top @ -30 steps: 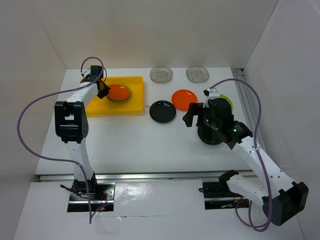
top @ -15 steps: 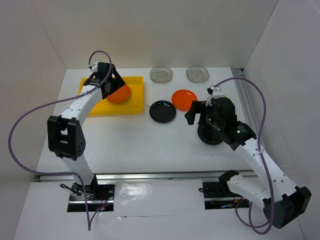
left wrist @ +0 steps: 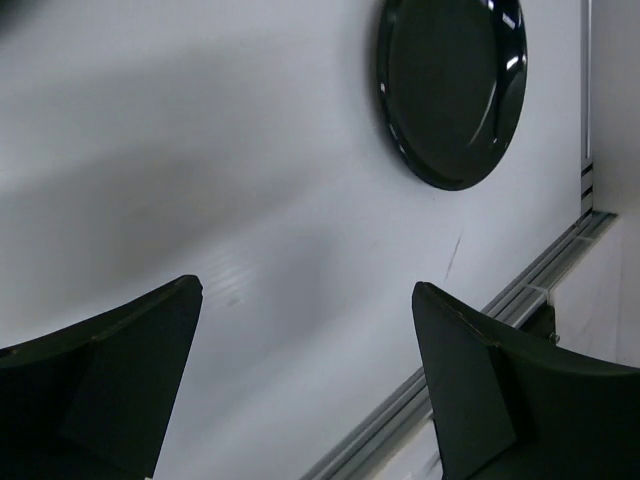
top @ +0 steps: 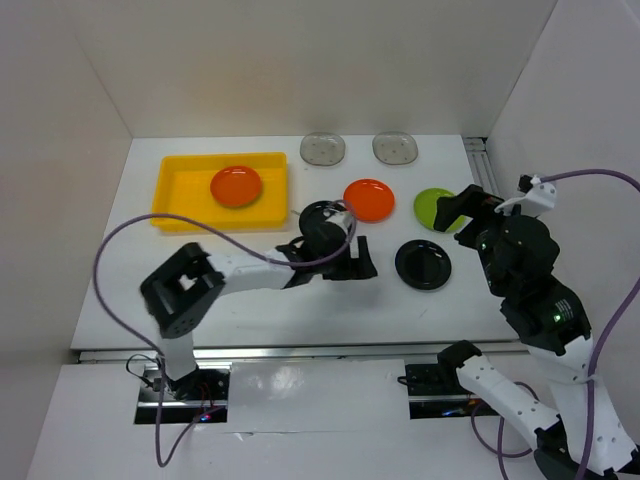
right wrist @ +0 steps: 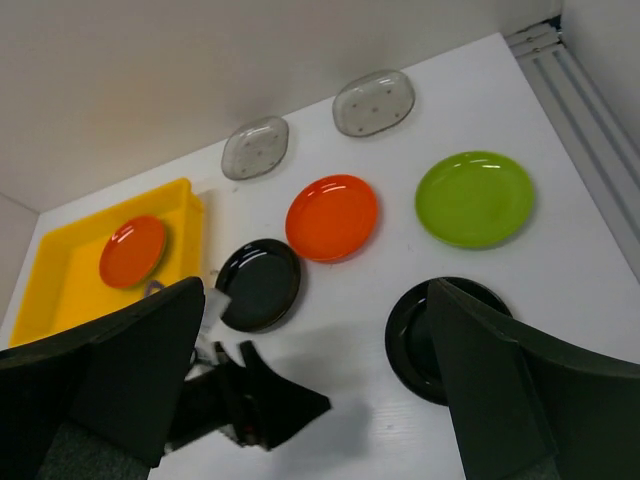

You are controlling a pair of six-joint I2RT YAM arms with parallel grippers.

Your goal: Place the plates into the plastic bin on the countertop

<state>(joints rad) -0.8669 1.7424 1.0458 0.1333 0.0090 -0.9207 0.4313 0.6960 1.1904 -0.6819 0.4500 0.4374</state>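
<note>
- My left arm has swung away from the yellow plastic bin (top: 170, 172) at the back left and now stretches across the middle of the countertop (top: 300, 318).
- My right arm has drawn back toward the right. This uncovers a lime green plate (top: 436, 208) and, nearer to me, a black plate (top: 423, 264).
- My left claw (top: 355, 262) was clamped a second ago. It now stands wide and holds nothing, hanging low over bare white surface.
- In the left wrist view a black plate lies flat ahead of my spread fingers (left wrist: 120, 370), apart from them.
- An orange plate (top: 236, 186) lies flat inside the bin, a little right of its middle.
- My right claw (right wrist: 315, 295) is also spread wide and empty, raised above the right side of the countertop.
- A second black plate (top: 316, 212) sits near the bin's near right corner, partly hidden behind my left arm.
- A second orange plate (top: 369, 199) lies between that black plate and the lime green plate, touching neither.
- The left grey plate (top: 323, 148) and the right grey plate (top: 396, 148), both translucent, sit side by side by the back wall, outside the bin.
</note>
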